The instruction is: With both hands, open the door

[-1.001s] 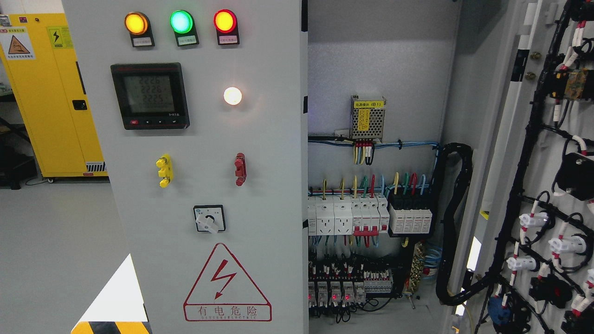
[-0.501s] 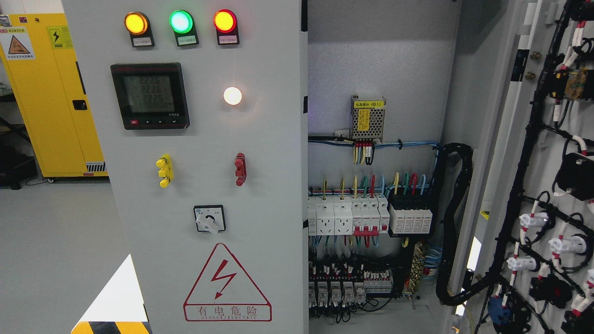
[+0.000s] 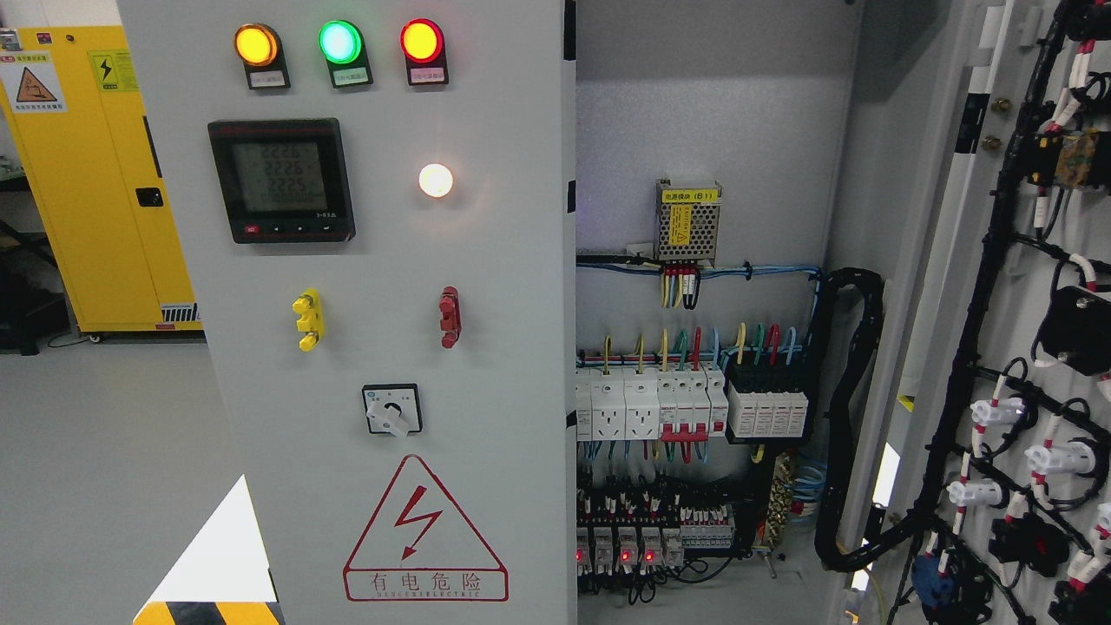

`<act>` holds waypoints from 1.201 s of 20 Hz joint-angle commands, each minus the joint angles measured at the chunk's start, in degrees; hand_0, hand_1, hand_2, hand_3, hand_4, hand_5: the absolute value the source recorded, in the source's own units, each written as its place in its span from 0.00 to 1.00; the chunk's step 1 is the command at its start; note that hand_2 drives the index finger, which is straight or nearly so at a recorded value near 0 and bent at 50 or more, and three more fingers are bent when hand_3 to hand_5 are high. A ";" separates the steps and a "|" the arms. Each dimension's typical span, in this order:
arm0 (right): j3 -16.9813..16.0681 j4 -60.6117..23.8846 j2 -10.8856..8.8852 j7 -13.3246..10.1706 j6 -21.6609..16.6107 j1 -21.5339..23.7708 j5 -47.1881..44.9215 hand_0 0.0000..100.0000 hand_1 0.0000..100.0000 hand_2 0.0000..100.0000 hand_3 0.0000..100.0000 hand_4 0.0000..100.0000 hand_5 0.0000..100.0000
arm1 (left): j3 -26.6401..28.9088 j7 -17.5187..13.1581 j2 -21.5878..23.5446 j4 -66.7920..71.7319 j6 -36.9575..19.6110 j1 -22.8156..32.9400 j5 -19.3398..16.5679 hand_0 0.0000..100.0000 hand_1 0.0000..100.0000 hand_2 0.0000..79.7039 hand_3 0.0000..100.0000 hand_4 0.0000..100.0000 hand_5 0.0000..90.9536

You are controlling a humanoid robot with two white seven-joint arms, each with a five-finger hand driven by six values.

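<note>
Right door (image 3: 1024, 347) swung open, wiring exposed; left door (image 3: 391, 260) shut. Hands out of view, state unknown. Risk: snagging live breakers (image 3: 660, 408) on blind reach.

1. Left door panel (image 3: 486, 260) stands closed, flat across the left half of the view; no way past it into the cabinet.
2. Knobs stick out from its face: yellow handle (image 3: 306, 319), red handle (image 3: 449, 317), rotary switch (image 3: 391, 410).
3. Right door (image 3: 1015, 286) swung wide; its inner face is crowded with black cable harness (image 3: 963, 382) and connectors.
4. Between the two doors the cabinet interior lies open. Upper back wall (image 3: 712, 113) bare; lower part filled by breakers (image 3: 660, 404) and wiring.
5. Open floor (image 3: 104, 469) left of the cabinet, with a yellow cabinet (image 3: 95, 182) behind.
</note>
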 commanded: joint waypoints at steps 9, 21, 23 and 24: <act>8.92 -47.65 -5.04 -0.01 -14.65 4.53 -0.02 0.24 0.00 0.00 0.00 0.00 0.00 | 0.22 -0.08 -1.94 2.44 -0.01 0.43 0.04 0.00 0.00 0.00 0.00 0.00 0.00; 10.15 -47.39 -0.56 -0.10 -19.94 -9.00 0.16 0.24 0.00 0.00 0.00 0.00 0.00 | 0.13 -0.08 -1.94 1.91 -0.01 0.43 -0.05 0.00 0.00 0.00 0.00 0.00 0.00; 10.07 -47.04 0.58 -0.19 -16.01 -12.78 0.07 0.24 0.00 0.00 0.00 0.00 0.00 | 0.13 -0.08 -1.94 1.91 -0.01 0.43 -0.05 0.00 0.00 0.00 0.00 0.00 0.00; 9.63 -47.04 1.11 -0.19 -12.76 -14.88 -0.02 0.24 0.00 0.00 0.00 0.00 0.00 | 0.13 -0.08 -1.94 1.91 -0.01 0.43 -0.05 0.00 0.00 0.00 0.00 0.00 0.00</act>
